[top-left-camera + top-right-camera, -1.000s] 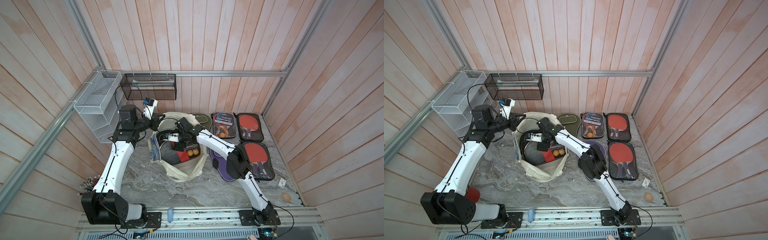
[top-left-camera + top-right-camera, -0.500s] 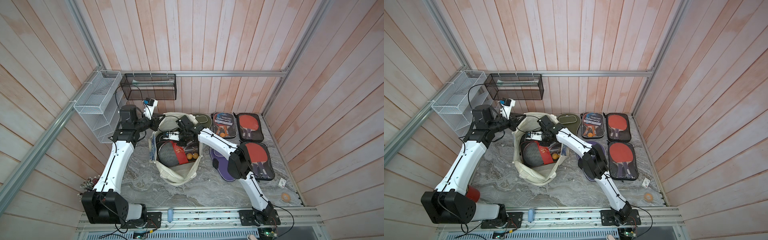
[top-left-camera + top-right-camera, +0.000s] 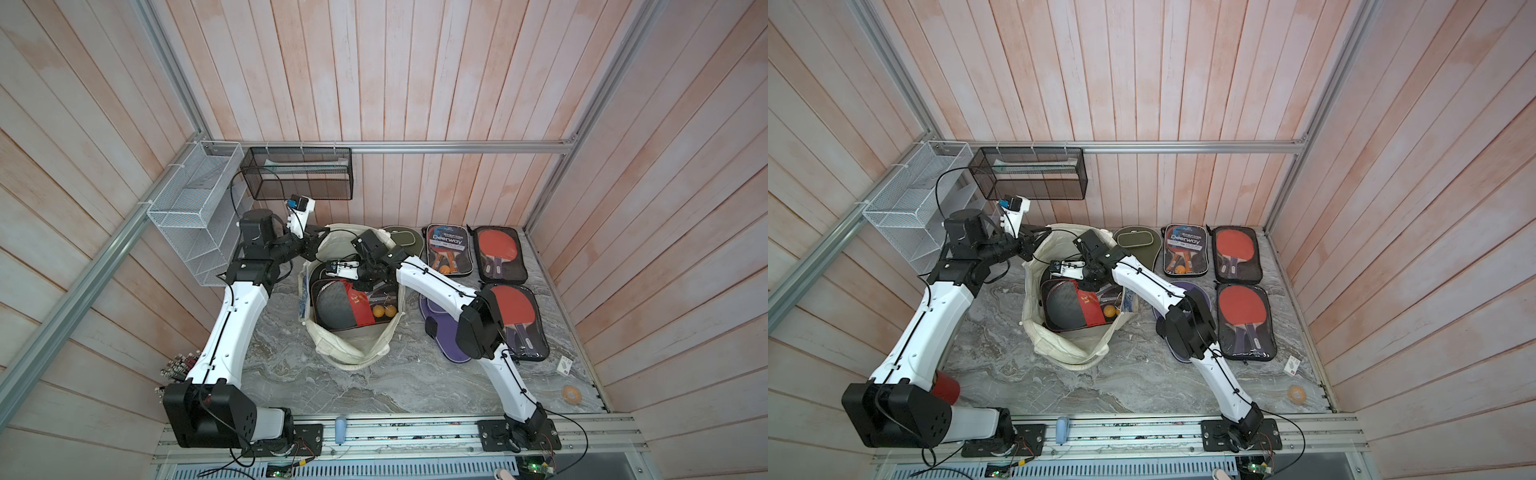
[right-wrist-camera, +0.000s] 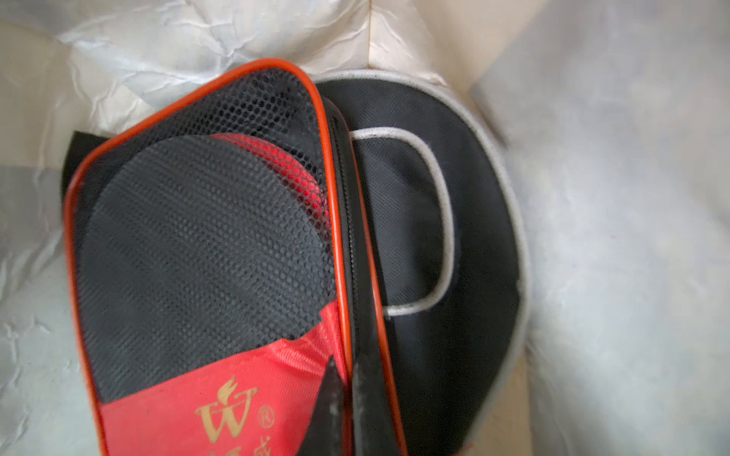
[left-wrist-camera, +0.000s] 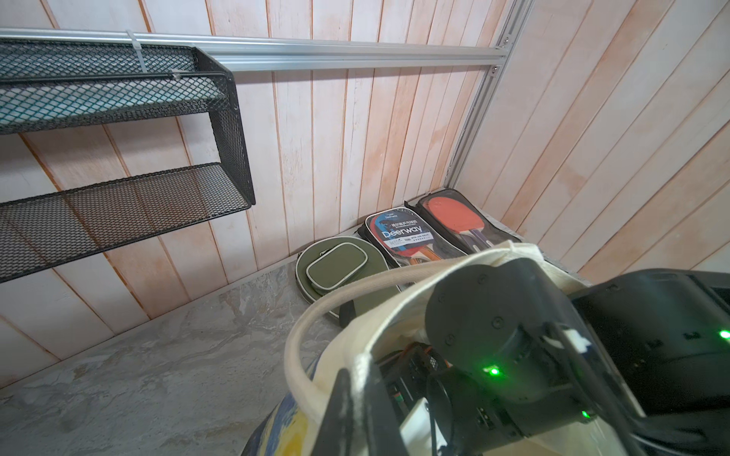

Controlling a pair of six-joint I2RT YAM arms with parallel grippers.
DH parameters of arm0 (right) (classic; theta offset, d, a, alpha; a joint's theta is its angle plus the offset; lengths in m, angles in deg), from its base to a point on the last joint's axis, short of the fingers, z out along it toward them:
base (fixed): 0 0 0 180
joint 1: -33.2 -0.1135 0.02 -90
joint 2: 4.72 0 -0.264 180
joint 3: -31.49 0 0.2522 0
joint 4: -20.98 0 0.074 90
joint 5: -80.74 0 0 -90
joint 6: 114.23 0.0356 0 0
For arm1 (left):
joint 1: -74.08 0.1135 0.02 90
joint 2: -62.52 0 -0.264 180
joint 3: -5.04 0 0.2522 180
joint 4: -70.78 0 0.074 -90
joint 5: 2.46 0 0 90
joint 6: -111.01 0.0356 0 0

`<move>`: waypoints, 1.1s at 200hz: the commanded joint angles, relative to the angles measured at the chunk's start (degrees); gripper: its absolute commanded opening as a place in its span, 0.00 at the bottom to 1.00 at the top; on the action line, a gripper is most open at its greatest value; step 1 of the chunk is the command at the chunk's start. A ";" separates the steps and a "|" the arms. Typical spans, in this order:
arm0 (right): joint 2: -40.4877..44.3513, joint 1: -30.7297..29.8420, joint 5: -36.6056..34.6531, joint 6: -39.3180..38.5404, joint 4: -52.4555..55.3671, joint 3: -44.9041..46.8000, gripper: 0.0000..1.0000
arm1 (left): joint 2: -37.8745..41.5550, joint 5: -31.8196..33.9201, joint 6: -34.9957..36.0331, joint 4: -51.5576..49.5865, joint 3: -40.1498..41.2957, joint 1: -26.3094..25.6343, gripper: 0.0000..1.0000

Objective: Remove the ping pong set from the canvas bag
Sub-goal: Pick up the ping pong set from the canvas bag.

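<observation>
Right claw [image 4: 347,371] is clamped on the upper long edge of the ping pong set [image 3: 341,306], centre frame inside the canvas bag [image 3: 353,353]. Its long axis runs left-right. Left claw [image 5: 357,379] pinches the bag rim; I'd pull straight up.

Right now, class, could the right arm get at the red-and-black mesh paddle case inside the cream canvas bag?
Probably yes. The right hand is inside the cream canvas bag, shut on the red-and-black mesh paddle case at its orange-piped edge; the left hand pinches the bag's rim, so the mouth gapes.
</observation>
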 commanded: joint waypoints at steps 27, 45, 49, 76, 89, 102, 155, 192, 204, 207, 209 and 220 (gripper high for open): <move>11.31 -0.80 -2.92 2.29 -11.68 2.36 0.00 | -0.04 6.01 0.13 4.48 -3.08 0.03 0.00; 13.27 -1.36 -3.41 2.09 -13.16 2.70 0.00 | -1.23 7.42 0.12 3.11 -4.14 -0.04 0.00; 13.72 -1.43 -3.41 2.15 -13.53 2.66 0.00 | -1.44 7.64 0.06 2.79 -4.32 -0.04 0.00; 16.80 -1.54 -3.19 2.68 -17.19 3.92 0.00 | -2.01 8.21 0.04 2.35 -4.58 -0.04 0.00; 18.26 -1.54 -3.81 2.70 -19.30 4.96 0.00 | -1.85 8.55 0.04 2.26 -4.41 -0.04 0.00; 19.20 -1.54 -5.48 2.95 -21.21 5.31 0.00 | -1.69 8.87 0.21 2.10 -4.10 0.00 0.00; 20.11 -1.37 -13.40 6.51 -26.53 1.86 0.00 | -1.30 10.13 0.66 1.31 -2.78 0.31 0.00; 20.94 -1.28 -13.82 8.75 -29.16 -1.58 0.00 | -0.89 10.58 0.48 1.23 -1.80 0.66 0.00; 21.24 -1.28 -13.83 8.84 -29.82 -2.38 0.00 | -0.72 10.58 0.44 1.32 -1.32 0.75 0.00; 21.33 -1.28 -13.79 8.86 -29.92 -2.50 0.00 | -0.70 10.58 0.35 1.31 -1.27 0.82 0.00; 21.38 -1.28 -13.76 8.93 -29.95 -2.63 0.00 | -0.61 10.58 0.32 1.33 -1.24 0.79 0.00; 21.67 -1.28 -13.75 8.99 -30.35 -2.97 0.00 | -0.50 10.58 0.22 1.40 -0.93 0.93 0.00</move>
